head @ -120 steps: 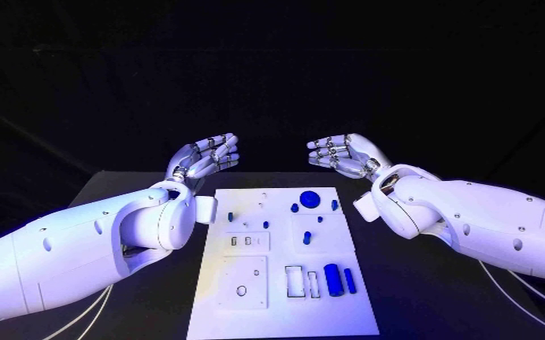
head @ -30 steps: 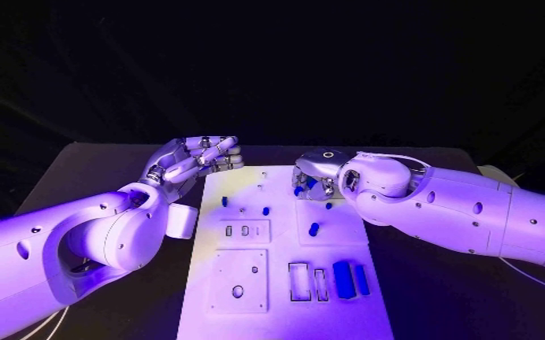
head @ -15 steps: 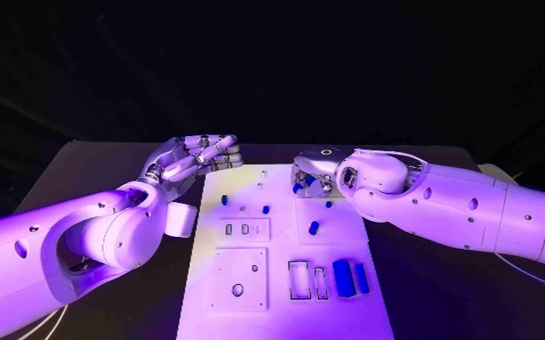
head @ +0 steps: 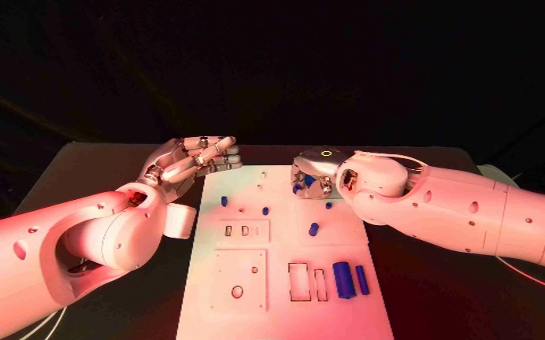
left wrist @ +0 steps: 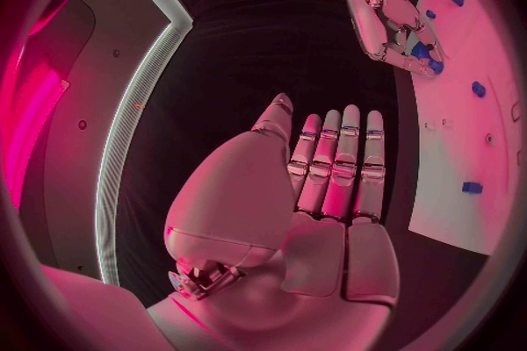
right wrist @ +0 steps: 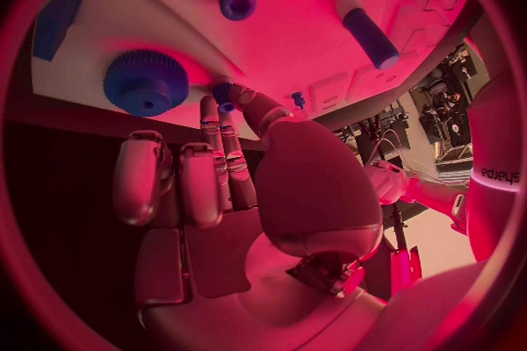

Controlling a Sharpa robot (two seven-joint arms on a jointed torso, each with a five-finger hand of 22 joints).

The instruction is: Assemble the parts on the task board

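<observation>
White task board [head: 284,277] mid-bench with blue parts, right robot hand [head: 313,176] over its far end pinching a small blue peg [right wrist: 223,93] beside a knurled blue knob [right wrist: 146,82] — left robot hand [head: 193,159] empty, fingers straight, beside the board

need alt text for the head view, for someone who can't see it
The right hand reaches down onto the far end of the white task board, fingers at a blue part. The left hand hovers open off the board's far left corner. More blue parts lie on the board, on a black table.
</observation>
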